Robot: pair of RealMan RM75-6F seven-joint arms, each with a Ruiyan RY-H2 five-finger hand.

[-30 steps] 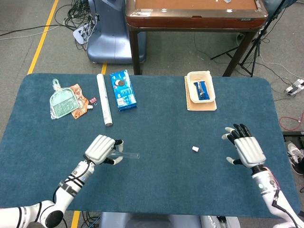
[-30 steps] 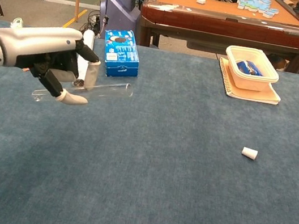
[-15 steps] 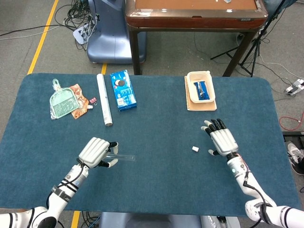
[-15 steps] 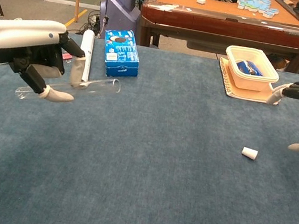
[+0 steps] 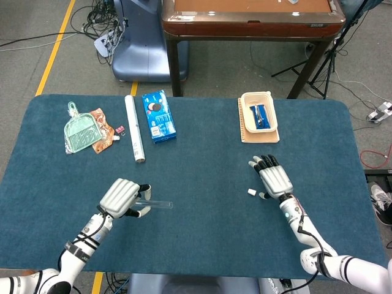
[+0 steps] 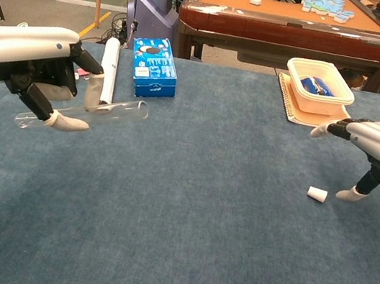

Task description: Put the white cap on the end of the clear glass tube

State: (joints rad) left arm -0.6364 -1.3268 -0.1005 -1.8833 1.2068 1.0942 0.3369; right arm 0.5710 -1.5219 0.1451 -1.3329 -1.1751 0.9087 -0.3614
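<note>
My left hand (image 5: 122, 195) (image 6: 32, 63) grips the clear glass tube (image 5: 155, 203) (image 6: 89, 112) above the table's front left. The tube lies roughly level, its free end pointing right. The small white cap (image 5: 251, 192) (image 6: 317, 195) lies on its side on the blue cloth at the centre right. My right hand (image 5: 273, 179) (image 6: 377, 143) hovers just to the right of the cap, fingers spread and empty, with the thumb tip close beside the cap.
A white roll (image 5: 134, 127) and a blue box (image 5: 158, 116) lie at the back left, next to a green dustpan (image 5: 79, 128) on packets. A cream tray (image 5: 258, 110) with a blue packet rests on a notebook at the back right. A wooden table (image 5: 251, 18) stands behind.
My right hand has travelled left from the table's right side to just beside the cap. My left hand has drifted slightly left, still holding the tube.
</note>
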